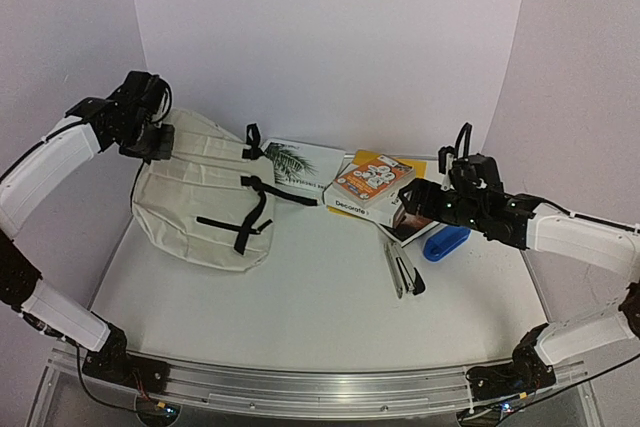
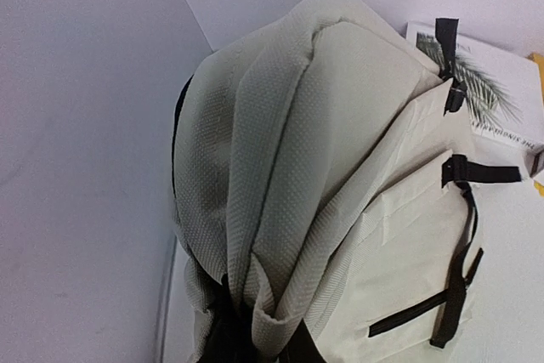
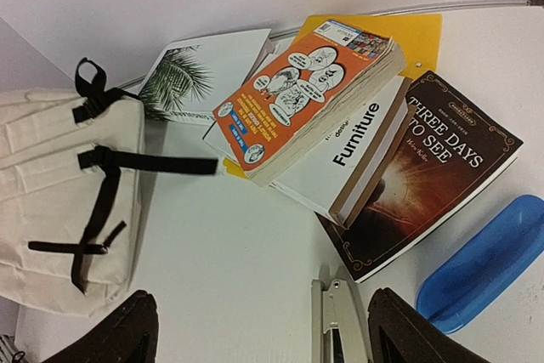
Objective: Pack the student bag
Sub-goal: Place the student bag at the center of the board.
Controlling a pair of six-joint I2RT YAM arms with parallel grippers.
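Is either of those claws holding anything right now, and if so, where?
The left gripper pinches a fold of fabric at the far left end of the student bag. The right gripper is open above the books, holding nothing.

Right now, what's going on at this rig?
The left gripper is pinched shut on a fabric fold at the top of the student bag, which is held up at the far left of the table. The right gripper hangs open and empty over the stapler, beside a stack of books and a blue case. All of those lie outside the bag, so packing looks not yet begun.
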